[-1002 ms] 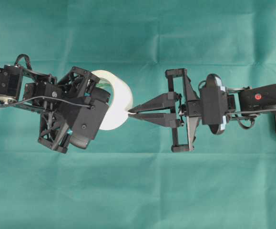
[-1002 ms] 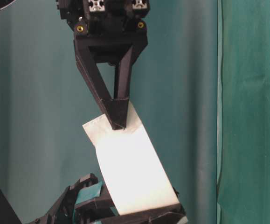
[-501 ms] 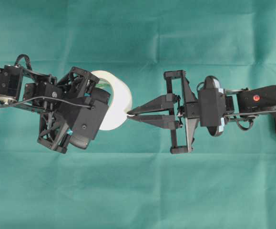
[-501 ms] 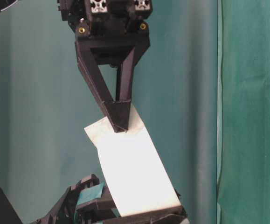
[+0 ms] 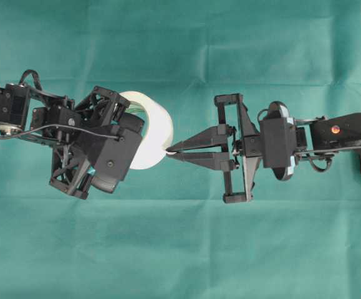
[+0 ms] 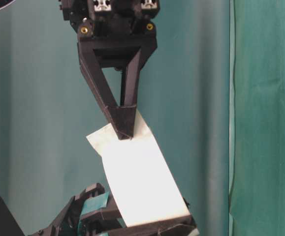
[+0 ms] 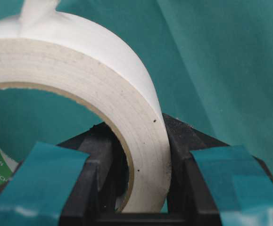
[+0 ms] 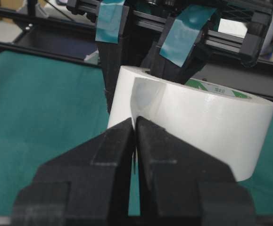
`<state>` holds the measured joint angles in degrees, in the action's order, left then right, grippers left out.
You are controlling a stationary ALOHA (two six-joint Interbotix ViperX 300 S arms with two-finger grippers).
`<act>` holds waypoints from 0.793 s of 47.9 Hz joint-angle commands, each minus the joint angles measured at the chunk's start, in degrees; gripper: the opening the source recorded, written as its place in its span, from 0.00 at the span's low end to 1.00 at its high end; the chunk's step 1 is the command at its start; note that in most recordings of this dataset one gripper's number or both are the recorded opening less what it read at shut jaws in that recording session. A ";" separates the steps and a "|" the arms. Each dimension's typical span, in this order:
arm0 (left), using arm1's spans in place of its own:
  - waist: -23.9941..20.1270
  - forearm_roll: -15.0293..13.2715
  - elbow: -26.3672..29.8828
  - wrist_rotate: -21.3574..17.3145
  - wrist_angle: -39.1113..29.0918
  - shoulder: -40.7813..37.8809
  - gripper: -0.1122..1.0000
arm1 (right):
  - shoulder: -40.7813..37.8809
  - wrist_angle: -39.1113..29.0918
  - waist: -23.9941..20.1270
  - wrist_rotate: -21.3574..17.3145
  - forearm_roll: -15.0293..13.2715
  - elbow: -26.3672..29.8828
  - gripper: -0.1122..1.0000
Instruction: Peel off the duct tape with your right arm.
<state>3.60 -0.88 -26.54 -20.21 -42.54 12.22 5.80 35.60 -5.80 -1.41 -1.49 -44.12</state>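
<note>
1. The duct tape (image 5: 152, 134) is held up off the green cloth (image 5: 186, 249), between the two arms. Your left gripper (image 7: 141, 188) is clamped across the roll's wall, one teal-patched finger inside the core and one outside, so the roll is braced for you.

2. Your right gripper (image 5: 168, 150) has its two plain black fingers pressed together at the tips on the loose tab (image 6: 103, 138) — the table-level view shows the white flap pinched right at the points, and the right wrist view shows barely a slit between the jaws.

3. Judge the roll as stiff and fairly light: thick wound layers on a cardboard core with green print (image 8: 216, 89). It should not crush in the left grip.

4. The tab is the opposite — thin, floppy, smooth on its back. It looks short, so your hold is shallow; a sharp pull could slip it out of the tips.

5. The adhesive will likely resist, then give in jerks. Expect the roll to try to twist in the left fingers when you pull.

6. Keep hold where you are, on the tab's end, and pull away from the roll's face rather than along it.
</note>
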 commanded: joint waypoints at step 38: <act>-2.81 0.18 1.67 0.70 0.18 0.18 0.29 | 0.62 1.58 -4.13 0.00 -0.44 1.58 0.02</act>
<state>2.46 -0.97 -26.28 -19.95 -42.54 11.87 5.71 36.12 -7.73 -1.41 -1.49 -44.03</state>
